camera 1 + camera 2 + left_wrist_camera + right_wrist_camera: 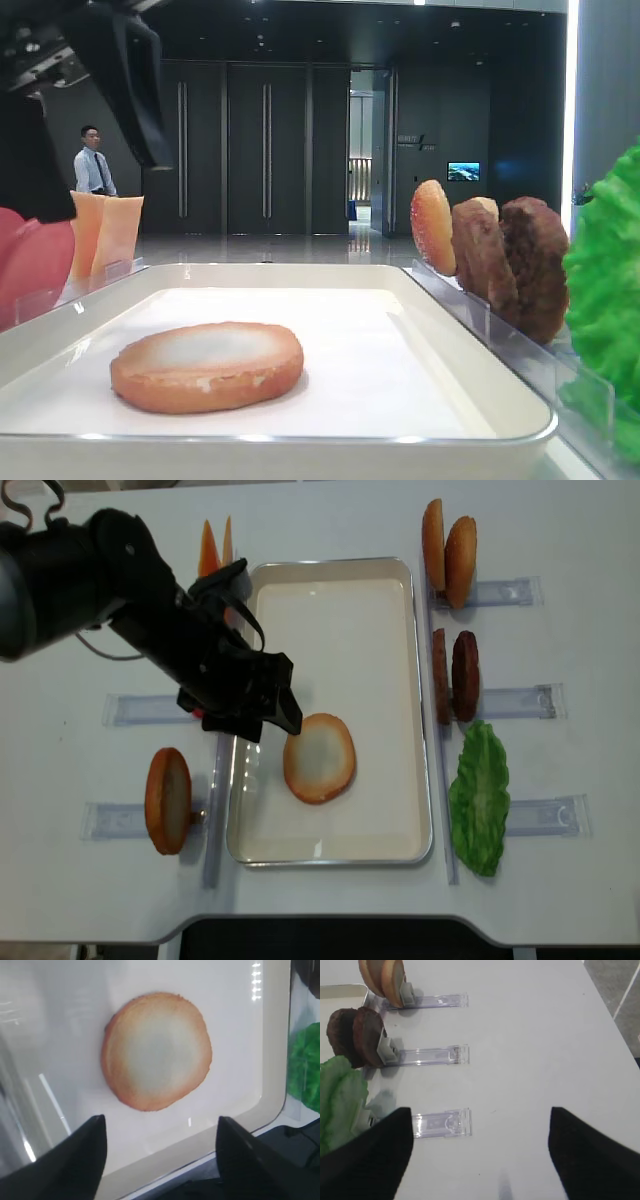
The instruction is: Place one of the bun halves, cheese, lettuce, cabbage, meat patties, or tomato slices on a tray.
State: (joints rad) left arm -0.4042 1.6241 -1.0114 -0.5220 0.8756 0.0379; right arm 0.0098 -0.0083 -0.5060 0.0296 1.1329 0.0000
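Now the bun half is lying flat, pale face up, on the white tray, touched by nothing. Just left of it the left gripper is hovering with fingers spread apart and empty, while the right gripper is hanging over bare table, fingers also apart.

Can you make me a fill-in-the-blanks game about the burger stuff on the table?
1. The bun half lies flat inside the white ____.
2. The left pincer is ____ and holds nothing.
3. The frilly lettuce is the colour ____.
4. On the right of the tray, the two meat patties stand between the buns and the ____.

Missing words: tray; open; green; lettuce
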